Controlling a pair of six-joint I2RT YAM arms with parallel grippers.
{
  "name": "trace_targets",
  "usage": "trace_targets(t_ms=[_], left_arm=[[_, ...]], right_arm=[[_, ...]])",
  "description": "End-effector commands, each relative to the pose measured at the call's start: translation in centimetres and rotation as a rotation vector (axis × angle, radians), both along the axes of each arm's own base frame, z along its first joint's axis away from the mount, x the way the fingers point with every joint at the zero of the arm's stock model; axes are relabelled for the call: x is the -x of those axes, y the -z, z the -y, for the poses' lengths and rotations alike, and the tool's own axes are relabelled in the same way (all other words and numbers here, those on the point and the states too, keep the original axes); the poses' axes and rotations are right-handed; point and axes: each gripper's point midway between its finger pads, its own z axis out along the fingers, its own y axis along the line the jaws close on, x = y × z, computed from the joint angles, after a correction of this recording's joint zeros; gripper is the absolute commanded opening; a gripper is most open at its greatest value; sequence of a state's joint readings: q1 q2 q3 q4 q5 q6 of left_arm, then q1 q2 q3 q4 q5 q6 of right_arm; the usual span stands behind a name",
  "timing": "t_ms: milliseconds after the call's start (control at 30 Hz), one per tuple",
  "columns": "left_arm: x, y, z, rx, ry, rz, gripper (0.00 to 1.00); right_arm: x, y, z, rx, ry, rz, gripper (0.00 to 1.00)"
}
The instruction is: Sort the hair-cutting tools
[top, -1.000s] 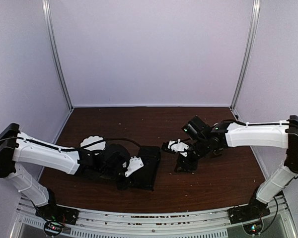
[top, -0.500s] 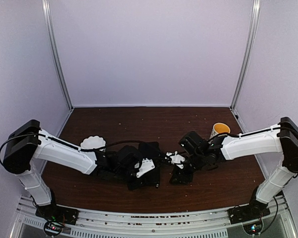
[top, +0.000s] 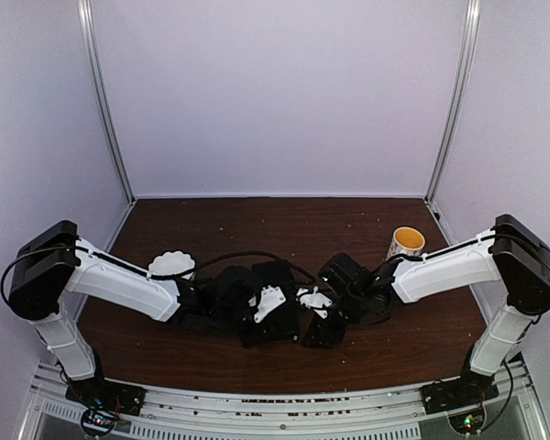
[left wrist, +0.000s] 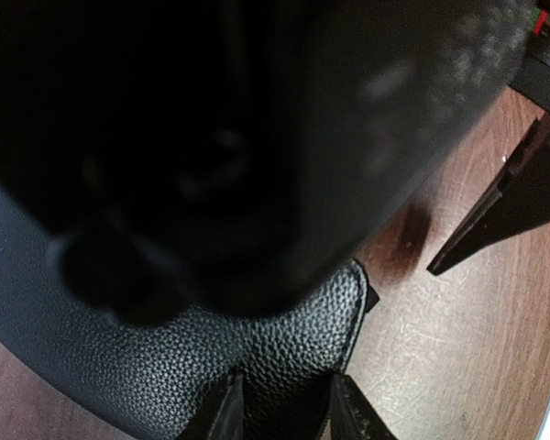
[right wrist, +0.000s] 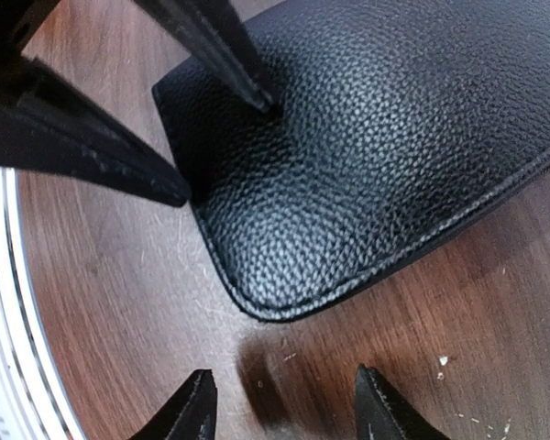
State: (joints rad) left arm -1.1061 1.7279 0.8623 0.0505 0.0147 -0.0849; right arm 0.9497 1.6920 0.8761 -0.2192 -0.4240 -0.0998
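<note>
Low in the overhead frame, the white left arm (top: 110,280) and right arm (top: 440,266) reach inward from the table's near edge. They meet at centre over a flat black zip case (right wrist: 385,137) of pebbled leather grain with a stitched, rounded border. The hair-cutting tools, scissors included, cannot be made out in any view, so where they lie cannot be told. The right wrist camera gives what the overhead view cannot. The left gripper (left wrist: 289,417) stands with its fingers (right wrist: 82,137) parted astride the case's near corner. One tip rests on the leather in the upper middle of that frame and the other sits at the case's edge on the left; whether they press on it cannot be told. The right gripper (right wrist: 286,403) is spread wide at the bottom of the same frame, just short of the case's border, with only bare, scratched brown table (right wrist: 119,302) between its tips. The left wrist view is mostly filled by a dark blur (left wrist: 211,137). Below it show the case's grain and one corner, with the right gripper's black finger at the right edge. Only the overhead view shows what lies farther back. A white fluted bowl (top: 171,264) sits at centre left beside the left arm, and a white cup with a yellow inside (top: 406,242) stands at centre right just behind the right arm. Pale lilac walls (top: 284,101) rise beyond.
</note>
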Motion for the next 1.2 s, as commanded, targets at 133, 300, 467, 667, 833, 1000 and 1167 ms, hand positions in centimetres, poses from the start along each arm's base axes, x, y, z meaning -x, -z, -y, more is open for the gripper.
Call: trace_targets(t_ms=[133,300,467,667,833,1000,1167], left_arm=[[-0.9,1.2,-0.5,0.012,-0.058,-0.018,0.34],[-0.8,1.1,-0.5,0.011,-0.054,-0.026,0.33],[-0.8,1.0,-0.6,0.016,-0.059,-0.026,0.32],[-0.7,0.9,-0.7,0.017,-0.059,-0.027,0.32],[-0.7,1.2,-1.2,-0.003,-0.061,-0.021,0.31],[-0.6,1.3,-1.7,-0.02,-0.058,-0.012,0.3],[-0.4,1.6,-2.0,-0.034,-0.05,-0.009,0.3]], right_arm=[[-0.8,-0.4,-3.1,-0.084,0.06,0.005,0.52],[-0.5,-0.4,-3.9,-0.117,0.068,-0.021,0.51],[-1.7,0.2,-3.6,-0.091,0.14,0.016,0.44],[-3.0,2.3,-2.7,0.016,0.215,0.033,0.3],[-3.4,1.8,-1.8,0.033,0.225,0.08,0.18],[-4.0,0.8,-1.1,0.053,0.228,0.138,0.07],[-4.1,0.7,-1.0,0.063,0.209,0.153,0.0]])
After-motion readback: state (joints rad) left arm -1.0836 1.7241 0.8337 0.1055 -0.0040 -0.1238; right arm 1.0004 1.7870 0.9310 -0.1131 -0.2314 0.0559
